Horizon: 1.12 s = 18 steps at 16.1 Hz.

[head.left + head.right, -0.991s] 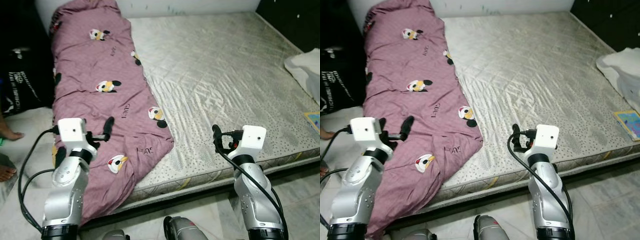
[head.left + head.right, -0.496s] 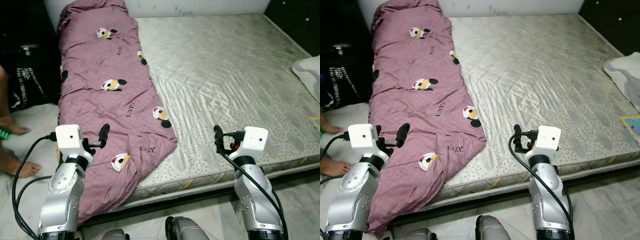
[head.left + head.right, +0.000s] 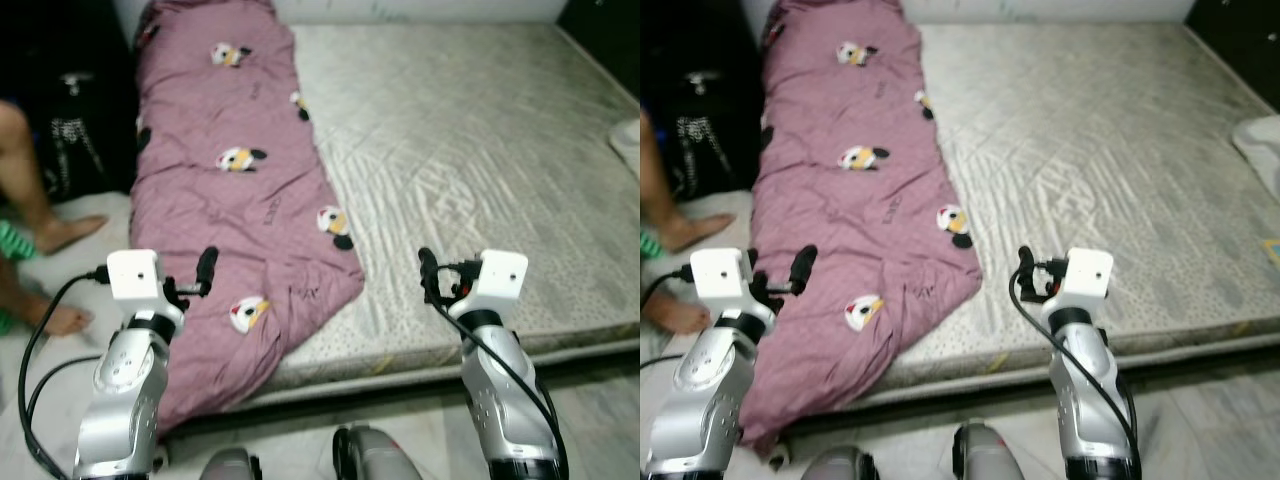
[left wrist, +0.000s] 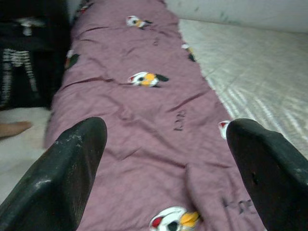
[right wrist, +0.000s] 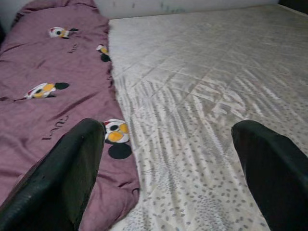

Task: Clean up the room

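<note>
The view has swung left since a moment ago: more of the person's bare leg and foot [image 3: 55, 225] shows at the left edge, the black bag with white lettering [image 3: 75, 140] sits further in, and the white bundle at the right has nearly slid out of sight. That is the camera turning; the bedding lies as it did.

At the left, the left gripper [image 3: 200, 275] hovers with its black fingers [image 4: 57, 178] spread wide, empty, above the near end of the mauve quilt printed with cartoon mouse faces [image 3: 235, 190]. That quilt runs in a long strip down the left side of the pale grey quilted mattress [image 3: 470, 150], its lower corner spilling over the near edge toward the floor.

Further right, the right gripper [image 3: 428, 275] hangs over bare mattress, fingers wide apart, holding nothing, the quilt's edge just to its left.

The picture is soft with motion; the quilt's far end is cut off at the top.
</note>
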Motion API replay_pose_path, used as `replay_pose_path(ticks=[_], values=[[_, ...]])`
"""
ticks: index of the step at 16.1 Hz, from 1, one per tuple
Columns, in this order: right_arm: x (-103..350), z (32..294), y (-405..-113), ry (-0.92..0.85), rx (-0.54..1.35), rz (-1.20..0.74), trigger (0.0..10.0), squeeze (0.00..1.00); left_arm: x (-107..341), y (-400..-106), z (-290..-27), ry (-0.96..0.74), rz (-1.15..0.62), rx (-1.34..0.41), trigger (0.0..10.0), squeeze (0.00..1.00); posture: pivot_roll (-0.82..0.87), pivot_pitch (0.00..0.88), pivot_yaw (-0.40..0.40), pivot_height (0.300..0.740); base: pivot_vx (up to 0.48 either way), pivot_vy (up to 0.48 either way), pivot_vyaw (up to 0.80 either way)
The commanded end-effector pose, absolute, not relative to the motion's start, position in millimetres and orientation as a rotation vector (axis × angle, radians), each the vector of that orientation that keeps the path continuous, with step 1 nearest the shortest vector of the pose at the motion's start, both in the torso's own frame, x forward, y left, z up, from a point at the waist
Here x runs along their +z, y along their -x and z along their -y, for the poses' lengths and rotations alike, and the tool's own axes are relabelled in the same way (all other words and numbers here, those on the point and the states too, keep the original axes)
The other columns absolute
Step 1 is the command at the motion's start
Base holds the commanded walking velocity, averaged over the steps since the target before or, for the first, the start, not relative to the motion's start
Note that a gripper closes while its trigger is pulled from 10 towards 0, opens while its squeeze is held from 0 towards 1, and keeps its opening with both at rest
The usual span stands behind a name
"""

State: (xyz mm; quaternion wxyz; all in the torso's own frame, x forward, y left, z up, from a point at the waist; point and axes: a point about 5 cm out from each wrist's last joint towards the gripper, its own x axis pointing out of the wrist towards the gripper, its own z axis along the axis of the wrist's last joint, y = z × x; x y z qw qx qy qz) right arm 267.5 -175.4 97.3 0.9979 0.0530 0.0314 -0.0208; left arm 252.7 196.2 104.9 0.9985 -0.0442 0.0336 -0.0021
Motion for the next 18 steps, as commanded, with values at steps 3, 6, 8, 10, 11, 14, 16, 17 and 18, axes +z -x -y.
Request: replay_pose_path(ticks=[3,6,8,10,11,14,16,17,18], values=[[94.0,174.7,-268.6,-0.09,-0.037,-0.076,10.0,0.0,104.5,-252.8,-195.1,0.053,-0.085,-0.018,10.0,0.0,0.02,0.166,-0.035,0.647,0.0,0.0,0.0],[97.3,175.5,-273.2,-0.076,-0.014,-0.074,10.0,0.0,104.7,-252.6,-193.8,0.06,-0.089,-0.016,10.0,0.0,0.02,0.194,-0.055,0.647,0.0,0.0,0.0],[96.0,175.4,-275.1,-0.069,-0.015,-0.078,10.0,0.0,98.7,-247.0,-195.5,0.039,-0.125,-0.041,10.0,0.0,0.02,0.209,-0.052,0.647,0.0,0.0,0.0],[94.7,176.5,-272.4,-0.064,-0.02,-0.084,10.0,0.0,101.3,-248.8,-199.0,0.077,-0.117,-0.034,10.0,0.0,0.01,0.211,-0.05,0.647,0.0,0.0,0.0],[94.8,177.9,-272.0,-0.063,-0.027,-0.085,10.0,0.0,102.7,-249.9,-197.9,0.085,-0.111,-0.037,10.0,0.0,0.01,0.211,-0.05,0.647,0.0,0.0,0.0],[94.4,178.8,-270.3,-0.063,-0.032,-0.086,10.0,0.0,101.7,-249.2,-193.4,0.096,-0.117,-0.048,10.0,0.0,0.01,0.213,-0.052,0.647,0.0,0.0,0.0],[94.1,178.8,-269.5,-0.066,-0.031,-0.088,10.0,0.0,100.4,-247.8,-192.8,0.104,-0.124,-0.048,10.0,0.0,0.01,0.213,-0.053,0.647,0.0,0.0,0.0],[93.7,178.5,-269.5,-0.066,-0.029,-0.09,10.0,0.0,100.3,-247.1,-192.6,0.109,-0.124,-0.052,10.0,0.0,0.01,0.213,-0.054,0.647,0.0,0.0,0.0],[93.1,177.9,-269.4,-0.065,-0.026,-0.094,10.0,0.0,101.1,-245.6,-191.9,0.125,-0.117,-0.064,10.0,0.0,0.02,0.214,-0.054,0.647,0.0,0.0,0.0]])
